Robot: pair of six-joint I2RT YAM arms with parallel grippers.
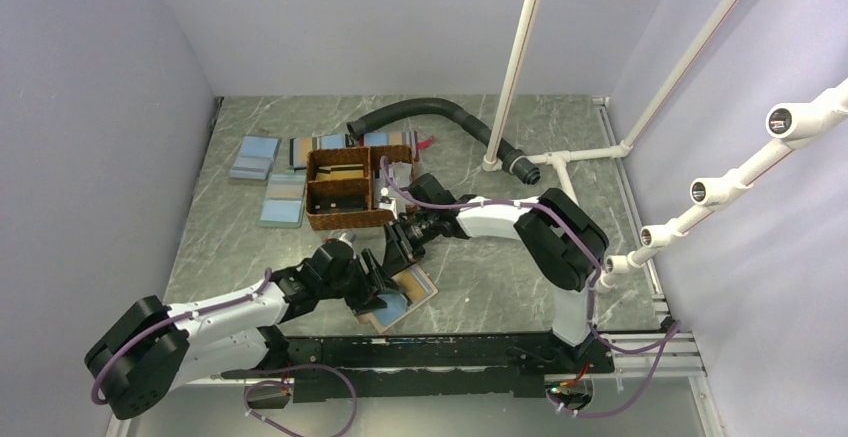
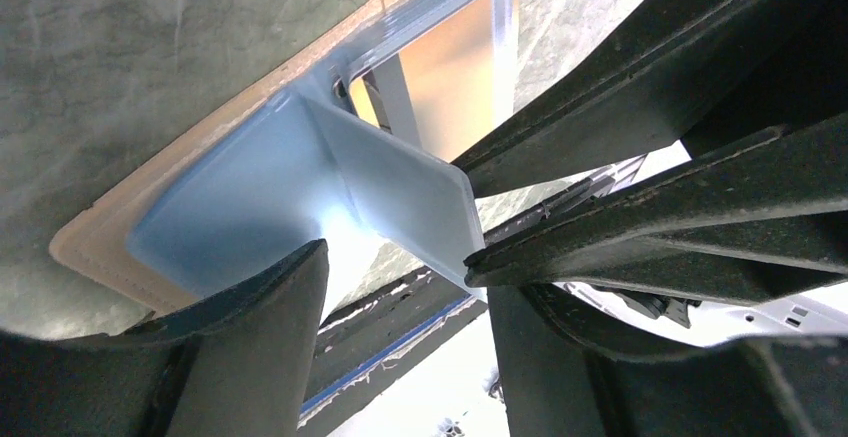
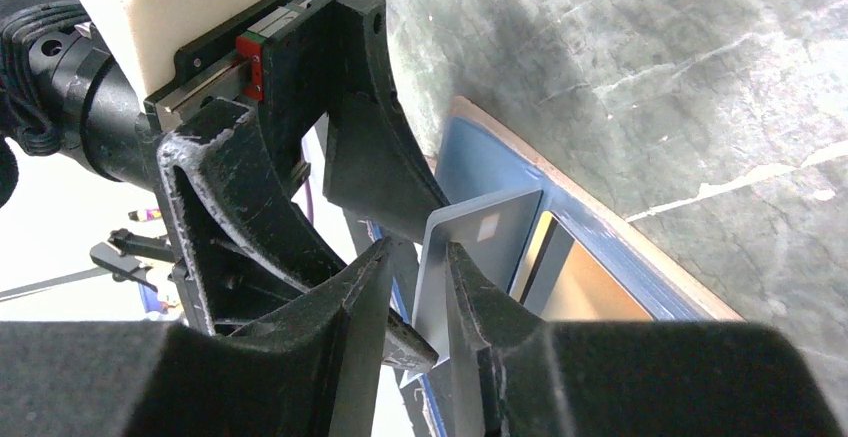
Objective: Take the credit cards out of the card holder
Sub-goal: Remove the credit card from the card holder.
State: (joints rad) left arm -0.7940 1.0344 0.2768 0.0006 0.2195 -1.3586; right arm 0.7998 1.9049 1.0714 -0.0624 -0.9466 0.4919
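Right claw [image 3: 418,279] apart around card holder's clear flap; left claw [image 1: 375,283] apart at card holder [image 2: 230,197].

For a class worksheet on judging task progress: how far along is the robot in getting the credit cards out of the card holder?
Done: the card holder lies open on the table. In hand: no card; the right end effector is open around the holder's raised plastic flap, while the open left end effector appears to steady the holder. Left: take the cards out; a tan panel in the window pocket may be a card.
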